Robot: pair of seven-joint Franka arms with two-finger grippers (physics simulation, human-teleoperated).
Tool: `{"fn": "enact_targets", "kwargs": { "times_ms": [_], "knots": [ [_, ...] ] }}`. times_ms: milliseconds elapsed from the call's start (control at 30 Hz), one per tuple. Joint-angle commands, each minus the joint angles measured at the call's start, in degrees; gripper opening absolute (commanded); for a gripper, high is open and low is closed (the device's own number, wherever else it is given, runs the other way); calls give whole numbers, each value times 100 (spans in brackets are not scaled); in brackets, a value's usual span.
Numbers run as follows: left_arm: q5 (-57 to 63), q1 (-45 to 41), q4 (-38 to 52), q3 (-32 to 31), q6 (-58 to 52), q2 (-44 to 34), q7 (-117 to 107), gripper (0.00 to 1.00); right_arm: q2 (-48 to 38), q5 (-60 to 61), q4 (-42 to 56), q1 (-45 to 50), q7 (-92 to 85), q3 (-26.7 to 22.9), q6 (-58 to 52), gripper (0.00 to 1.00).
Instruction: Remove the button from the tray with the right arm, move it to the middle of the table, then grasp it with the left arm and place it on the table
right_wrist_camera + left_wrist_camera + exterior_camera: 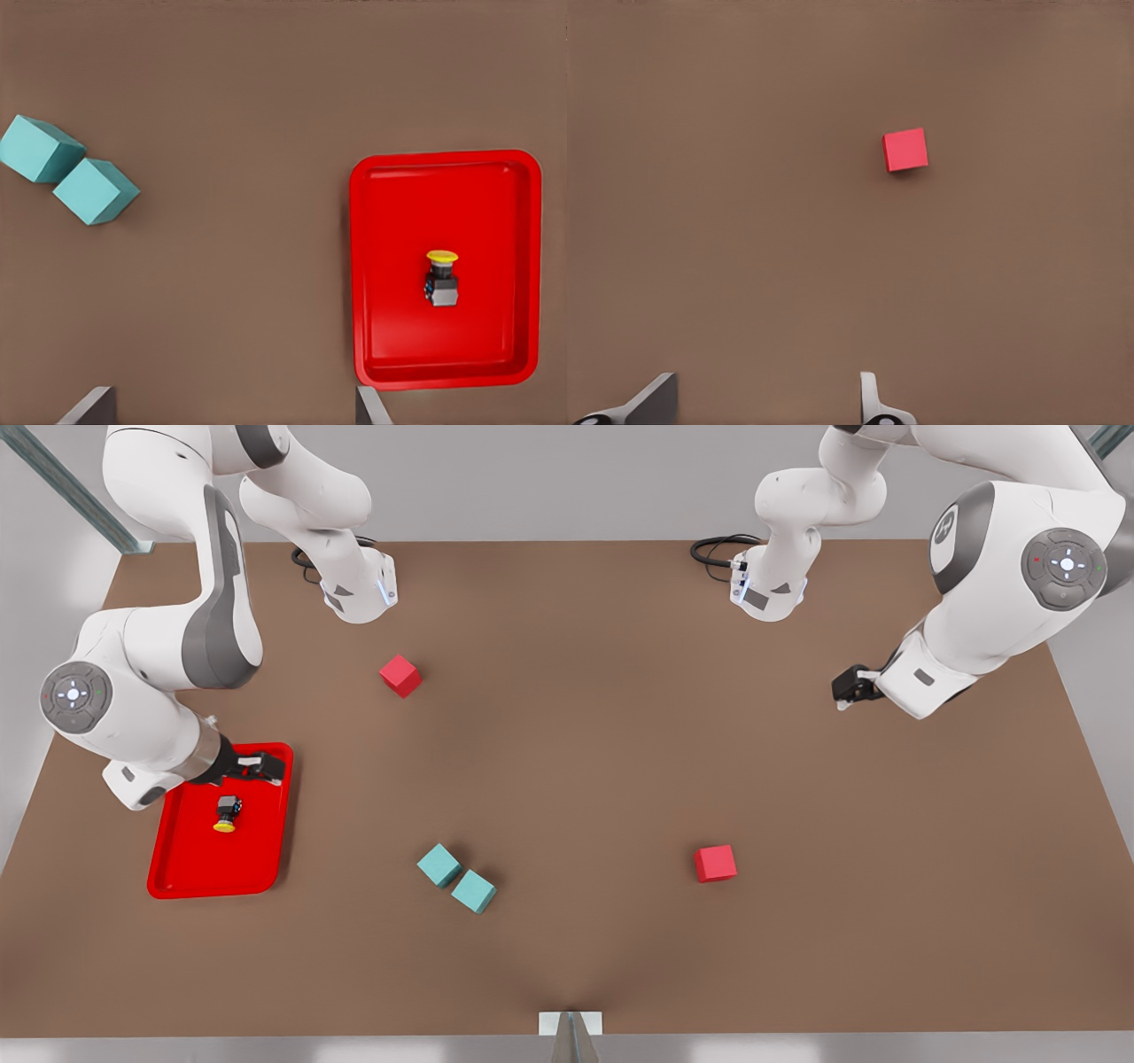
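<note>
The button (227,813) (441,279), yellow cap on a dark body, lies on its side inside the red tray (195,859) (399,266) at the front view's left. My right gripper (261,769) (230,407) hangs open over the tray's far rim, holding nothing. The button sits apart from its fingers, off to one side of their gap. At the front view's right, my left gripper (846,691) (766,403) waits open and empty above the bare brown table (576,735).
Two teal cubes (439,864) (474,891) touch each other near the table's front middle, also seen as teal cubes (40,149) (95,190). One red cube (400,675) lies far left of centre. Another red cube (715,863) (905,149) lies front right.
</note>
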Motion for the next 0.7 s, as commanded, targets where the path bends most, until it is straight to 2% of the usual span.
{"fn": "enact_targets", "kwargs": {
  "times_ms": [0,133,233,300,367,400,467,533,667],
  "knots": [
    [8,-1,2,-12,114,2,-182,100,-6,-7,43,-15,409,1,114,100],
    [8,8,2,-12,123,2,-182,100,29,19,211,20,383,1,53,100],
    [8,8,-6,-12,149,20,-182,100,266,203,281,2,-671,-8,62,100],
    [8,8,-41,-12,194,20,-182,100,275,239,211,63,-637,-8,62,100],
    [8,8,-50,-21,237,20,-182,100,310,256,-562,-129,-628,-8,254,100],
    [8,8,-50,-12,246,20,-182,100,284,248,-1089,-279,-628,-8,825,100],
    [8,8,-50,-12,246,20,-182,100,240,222,-1573,-385,-637,-8,1063,100],
    [8,8,-59,-21,246,28,-182,100,248,37,-1635,-683,-707,-16,1177,100],
    [8,17,-50,-12,246,55,-182,100,284,-543,-2443,-1272,-926,-8,2794,100]
  ]
}}
